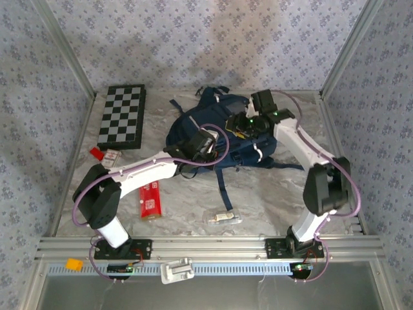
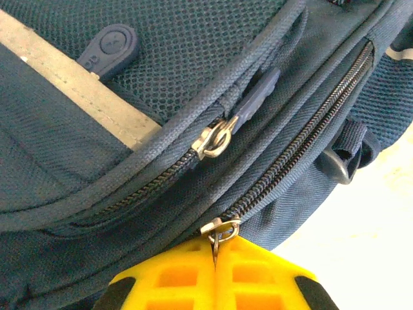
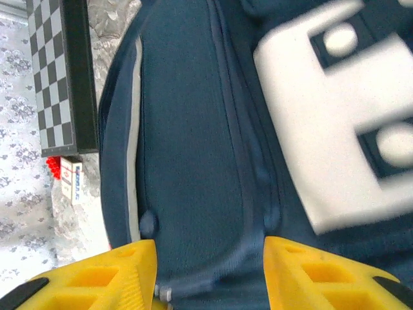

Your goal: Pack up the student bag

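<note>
1. The left gripper [image 2: 215, 258] has its yellow fingers pressed together on the lower zipper pull [image 2: 219, 228] of the student bag [image 1: 219, 110]. The bag lies mid-table, at 12 o'clock from the arm bases.
2. The right gripper [image 3: 210, 248] is over the bag with its fingers apart, at 2 o'clock from the left one.
3. There is one bag, a second zipper pull [image 2: 216, 139], one red packet [image 1: 150, 200] nearer and one chessboard [image 1: 122, 116] at 10 o'clock.
4. Both arms reach forward and inward, with their elbows bent outward.

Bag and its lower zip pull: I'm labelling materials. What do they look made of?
The bag: woven navy fabric, likely nylon or polyester, matte; weave and mesh texture show. The lower zip pull: shiny silvery metal, by its glint.
</note>
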Action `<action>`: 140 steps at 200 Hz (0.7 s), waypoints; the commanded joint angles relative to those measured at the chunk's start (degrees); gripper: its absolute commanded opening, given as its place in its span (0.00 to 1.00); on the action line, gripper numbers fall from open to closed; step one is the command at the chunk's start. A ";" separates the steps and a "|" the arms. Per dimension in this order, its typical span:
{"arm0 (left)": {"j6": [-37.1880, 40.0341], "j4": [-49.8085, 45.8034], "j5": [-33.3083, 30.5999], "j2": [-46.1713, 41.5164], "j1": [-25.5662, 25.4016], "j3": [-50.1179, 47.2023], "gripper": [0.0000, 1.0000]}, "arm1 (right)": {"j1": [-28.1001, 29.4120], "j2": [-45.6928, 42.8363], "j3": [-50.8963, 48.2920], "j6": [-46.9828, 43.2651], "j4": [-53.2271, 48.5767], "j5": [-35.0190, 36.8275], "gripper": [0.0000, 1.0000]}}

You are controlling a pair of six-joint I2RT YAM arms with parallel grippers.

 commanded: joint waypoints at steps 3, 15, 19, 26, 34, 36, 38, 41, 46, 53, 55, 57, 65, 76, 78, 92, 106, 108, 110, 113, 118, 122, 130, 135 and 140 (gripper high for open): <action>-1.15 0.52 0.19 -1.43 0.80 -1.56 0.00 | 2.72 -6.85 -10.31 11.72 9.30 1.86 0.47; -1.34 0.33 0.35 -0.84 0.82 -1.12 0.00 | 4.30 -8.41 -16.37 16.92 14.59 2.27 0.46; -1.25 0.32 0.47 -0.71 0.82 -0.96 0.00 | 4.75 -8.83 -17.84 18.42 16.57 2.35 0.46; -1.16 0.13 0.56 -0.36 0.84 -0.61 0.00 | 5.37 -9.19 -19.99 20.93 19.98 2.44 0.46; -1.16 -0.05 0.49 -0.06 0.76 -0.37 0.00 | 5.87 -9.13 -21.45 23.00 22.61 2.50 0.46; -1.16 -0.10 0.50 0.04 0.76 -0.27 0.00 | 5.90 -9.08 -21.76 23.48 23.14 2.60 0.46; -1.16 -0.11 0.52 0.07 0.78 -0.22 0.00 | 6.09 -8.96 -22.01 23.99 23.67 2.67 0.46; -1.16 -0.11 0.51 0.10 0.81 -0.16 0.00 | 6.23 -8.89 -22.21 24.64 24.22 2.90 0.45; -1.16 -0.35 0.59 0.20 0.78 0.03 0.00 | 6.39 -8.71 -22.93 25.65 25.13 3.39 0.45; -1.24 -0.29 0.68 0.10 0.77 0.14 0.00 | 6.61 -8.54 -23.66 26.68 26.46 4.41 0.45; -1.25 -0.27 0.70 0.06 0.83 0.14 0.00 | 6.73 -8.43 -23.89 26.88 26.78 4.70 0.44; -1.25 -0.26 0.74 0.01 0.78 0.14 0.00 | 6.78 -8.38 -24.04 27.24 27.06 5.02 0.45; -1.24 -0.11 1.02 -0.11 0.80 0.15 0.00 | 6.79 -7.95 -24.59 28.35 28.37 6.18 0.44; -1.07 -0.11 1.15 -0.08 0.84 0.23 0.00 | 6.64 -7.46 -25.35 29.52 30.47 7.33 0.44; -1.01 -0.13 1.14 -0.11 0.78 0.23 0.00 | 6.62 -7.28 -25.44 29.70 31.06 7.36 0.45; -0.85 -0.45 1.36 -0.09 0.77 0.32 0.00 | 6.39 -6.21 -25.19 29.97 34.17 6.91 0.44; -0.81 -0.54 1.45 -0.12 0.76 0.31 0.00 | 6.48 -5.11 -23.74 28.90 33.49 7.26 0.39; -0.81 -0.61 1.48 -0.10 0.76 0.32 0.00 | 6.54 -4.96 -23.58 28.80 33.27 7.39 0.38; -0.81 -0.61 1.45 -0.08 0.72 0.36 0.00 | 6.58 -4.90 -23.57 28.71 33.23 7.62 0.36; -0.73 -0.76 1.49 -0.12 0.79 0.39 0.00 | 6.66 -4.62 -23.47 28.51 33.21 7.71 0.35; -0.61 -0.92 1.49 -0.09 0.78 0.49 0.00 | 6.70 -4.31 -23.51 28.35 33.27 7.95 0.31; -0.59 -1.01 1.44 -0.20 0.78 0.45 0.00 | 6.63 -4.10 -23.66 28.32 33.42 8.04 0.29; -0.54 -1.01 1.28 -0.28 0.77 0.50 0.00 | 6.54 -3.60 -23.98 28.22 33.91 8.08 0.21; -0.41 -1.03 1.25 -0.23 0.78 0.50 0.00 | 6.48 -3.46 -24.23 27.91 34.36 8.31 0.16; -0.25 -1.08 1.19 -0.30 0.83 0.50 0.00 | 6.44 -3.49 -24.45 27.49 34.82 8.52 0.10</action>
